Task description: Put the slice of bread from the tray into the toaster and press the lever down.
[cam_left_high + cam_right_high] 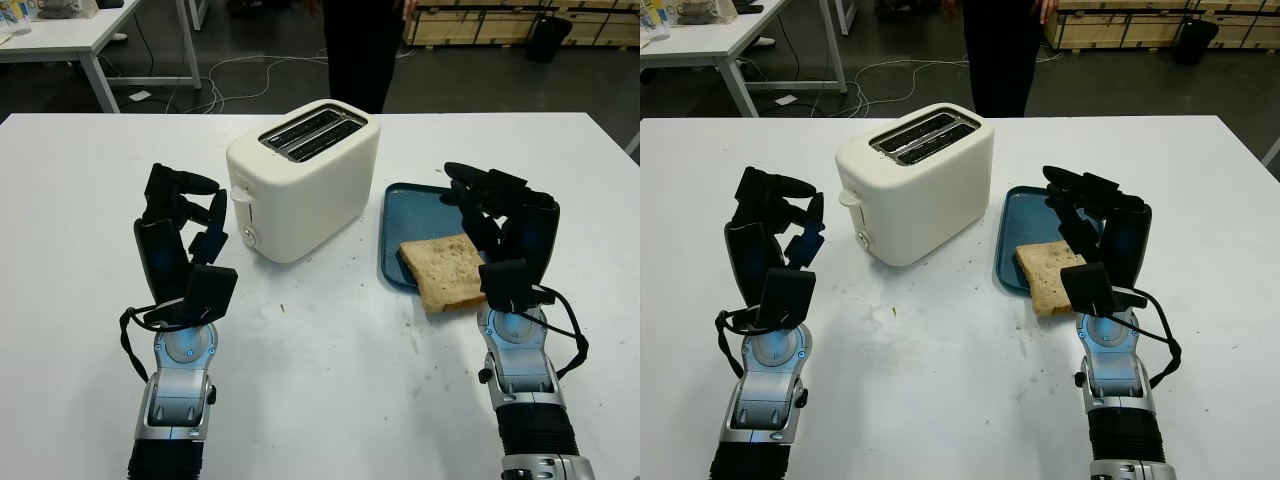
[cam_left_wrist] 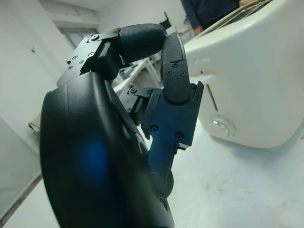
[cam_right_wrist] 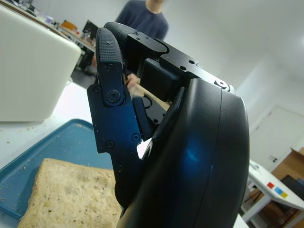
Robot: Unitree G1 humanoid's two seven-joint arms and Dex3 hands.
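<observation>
A white two-slot toaster (image 1: 305,180) stands at the middle of the white table, its slots empty, its lever (image 1: 240,197) up on the end facing my left hand. To its right a slice of bread (image 1: 445,270) lies on a blue tray (image 1: 400,210), overhanging the tray's near edge. My left hand (image 1: 195,200) is raised just left of the toaster, closed and holding nothing. Right of the tray, close beside the bread, my right hand (image 1: 470,195) is raised, partly open. The right wrist view has the bread (image 3: 71,194) just below the right hand's fingers (image 3: 111,95).
A person (image 1: 360,50) in dark clothes stands behind the far edge of the table. Another white table (image 1: 60,35) and cables on the floor are at the back left. Crumbs speckle the tabletop (image 1: 330,350) between my arms.
</observation>
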